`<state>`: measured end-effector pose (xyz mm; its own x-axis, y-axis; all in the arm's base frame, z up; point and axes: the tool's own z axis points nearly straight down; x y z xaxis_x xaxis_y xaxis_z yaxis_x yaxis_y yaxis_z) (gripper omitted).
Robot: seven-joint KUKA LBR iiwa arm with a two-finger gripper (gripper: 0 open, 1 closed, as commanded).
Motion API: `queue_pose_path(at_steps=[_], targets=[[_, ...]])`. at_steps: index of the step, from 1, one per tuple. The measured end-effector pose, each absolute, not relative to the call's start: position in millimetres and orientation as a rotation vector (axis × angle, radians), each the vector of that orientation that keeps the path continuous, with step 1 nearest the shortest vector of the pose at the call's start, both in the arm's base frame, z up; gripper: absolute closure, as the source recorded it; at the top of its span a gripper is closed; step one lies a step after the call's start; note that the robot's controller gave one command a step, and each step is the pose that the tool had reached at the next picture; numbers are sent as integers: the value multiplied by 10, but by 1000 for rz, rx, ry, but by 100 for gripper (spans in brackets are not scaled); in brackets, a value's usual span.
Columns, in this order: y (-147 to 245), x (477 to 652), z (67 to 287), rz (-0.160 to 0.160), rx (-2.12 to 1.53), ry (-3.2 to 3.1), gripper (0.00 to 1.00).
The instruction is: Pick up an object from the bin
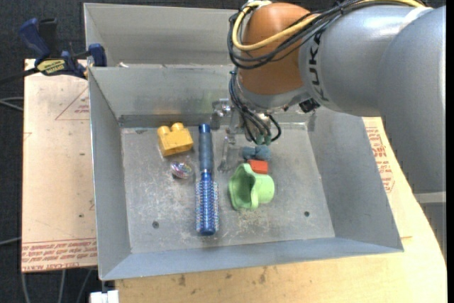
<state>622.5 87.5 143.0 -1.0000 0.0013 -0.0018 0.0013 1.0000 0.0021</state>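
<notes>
My gripper [228, 151] hangs low in the middle of the bin, under the arm's orange cover, between the handle of a blue hairbrush [206, 189] on its left and a small orange and teal piece [258, 161] on its right. The brush lies lengthwise, bristle head toward the front. A green cup [250, 189] lies on its side just in front of the gripper, touching the orange piece. Cables and the cover hide much of the gripper.
A yellow toy brick [174, 139] sits to the left near the back wall. A small shiny ball [181, 169] lies between it and the brush. Bare floor stretches along the front and the right side of the bin.
</notes>
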Motion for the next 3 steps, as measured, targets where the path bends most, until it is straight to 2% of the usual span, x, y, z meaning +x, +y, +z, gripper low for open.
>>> queue_pose_path(at_steps=[1,2,3], targets=[[1401,5825,734,-1,-792,3036,0],[1415,5835,738,4,-786,3029,100],[1425,5940,2297,1,-823,3021,100]])
